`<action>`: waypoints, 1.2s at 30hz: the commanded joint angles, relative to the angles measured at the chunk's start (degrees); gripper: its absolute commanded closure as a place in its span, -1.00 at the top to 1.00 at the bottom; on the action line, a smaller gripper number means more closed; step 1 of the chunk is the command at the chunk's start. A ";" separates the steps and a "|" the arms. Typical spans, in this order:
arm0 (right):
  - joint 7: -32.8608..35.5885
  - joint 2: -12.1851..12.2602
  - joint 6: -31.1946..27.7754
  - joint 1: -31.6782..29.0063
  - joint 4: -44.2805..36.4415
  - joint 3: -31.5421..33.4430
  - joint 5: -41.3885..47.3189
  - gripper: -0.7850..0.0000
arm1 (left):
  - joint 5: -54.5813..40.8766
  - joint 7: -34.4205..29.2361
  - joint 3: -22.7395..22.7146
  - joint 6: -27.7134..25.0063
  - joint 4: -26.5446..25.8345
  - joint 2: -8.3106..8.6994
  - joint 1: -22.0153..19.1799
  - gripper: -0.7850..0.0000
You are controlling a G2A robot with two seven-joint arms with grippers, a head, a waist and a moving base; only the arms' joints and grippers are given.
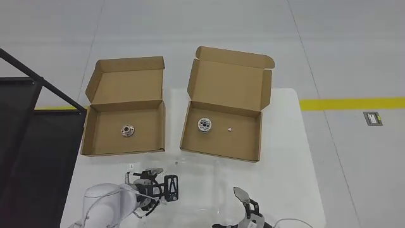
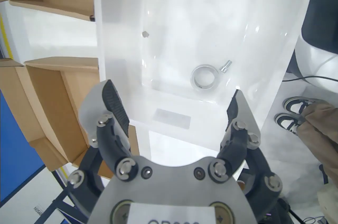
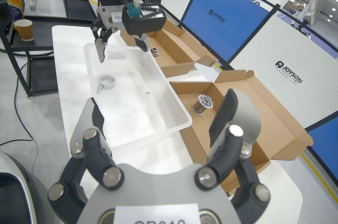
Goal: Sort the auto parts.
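A clear plastic tray (image 2: 266, 56) lies at the table's front and holds a metal ring (image 2: 204, 77), a small bolt (image 2: 226, 66) beside it and a tiny piece (image 2: 145, 34). My left gripper (image 2: 174, 106) hangs open over the tray's end, just short of the ring (image 3: 107, 81); from the right wrist view it (image 3: 122, 49) is empty. My right gripper (image 3: 161, 116) stands open and empty over the tray's (image 3: 169, 127) other end. The left cardboard box (image 1: 95, 140) holds a flanged part (image 1: 128, 129). The right box (image 1: 243, 149) holds a gear-like part (image 1: 204, 124) and a small piece (image 1: 229, 127).
Both boxes have their lids folded back towards the far side of the table (image 1: 288, 164). A black shelf rack (image 3: 39, 32) with a paper cup (image 3: 24, 29) and a bottle (image 3: 15, 7) stands beside the table on the left arm's side.
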 commanded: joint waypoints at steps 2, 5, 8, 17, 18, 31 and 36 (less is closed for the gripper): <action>0.00 0.00 0.00 0.00 0.00 0.00 0.00 1.00 | 1.00 -0.02 2.51 0.01 2.95 0.36 -2.13 0.40; 0.00 0.00 0.00 0.00 0.00 0.00 0.00 1.00 | 1.52 -0.02 5.06 0.01 6.45 0.70 -4.79 0.33; 0.00 0.00 0.00 0.00 0.00 0.00 0.00 1.00 | 0.54 -0.02 7.72 0.01 9.83 1.01 -7.74 0.26; 0.00 0.00 0.00 0.00 0.00 0.00 0.00 1.00 | -3.61 -0.40 15.92 0.39 18.75 1.77 -16.83 0.18; 0.00 0.00 0.00 0.00 0.00 0.00 0.00 1.00 | -3.95 -0.56 16.80 0.55 19.49 1.86 -17.52 0.18; 0.00 0.00 0.00 0.00 0.00 0.00 0.00 1.00 | -9.17 -2.30 25.20 2.28 22.16 4.52 -23.45 -0.04; 0.00 0.00 0.00 0.00 0.00 0.00 0.00 1.00 | -11.21 -3.90 28.26 3.89 22.82 5.79 -25.22 -0.06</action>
